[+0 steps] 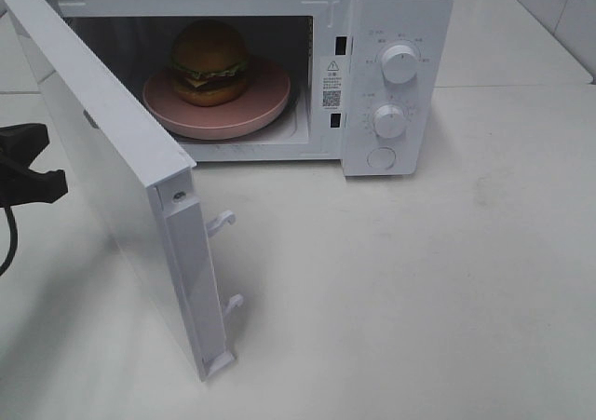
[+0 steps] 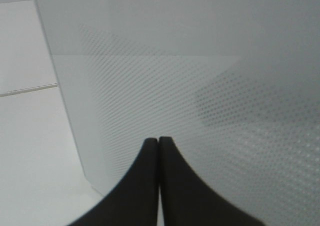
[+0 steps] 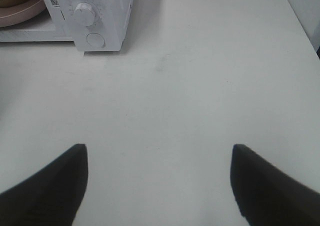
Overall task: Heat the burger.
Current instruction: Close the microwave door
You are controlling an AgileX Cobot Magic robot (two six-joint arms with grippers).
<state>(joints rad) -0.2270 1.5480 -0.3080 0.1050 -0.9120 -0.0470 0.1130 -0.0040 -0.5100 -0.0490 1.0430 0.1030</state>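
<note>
The pale white tabletop carries a boxy white microwave oven, and its white hinged door stands wide open, probably waiting to be pushed shut. Close to the door's dotted outer face, the left gripper has its black jaws pressed together on nothing, likely set to nudge it. Inside the cavity, a round pink plate holds the golden-bunned burger, which sits upright with its dome on top and is too round to have a long axis. The right gripper hangs over bare table, its jaws spread wide and empty.

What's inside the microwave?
Inside the microwave a burger sits on a pink plate. The open door covers the lower left corner of the inside, and the plate hides whatever is under it.
</note>
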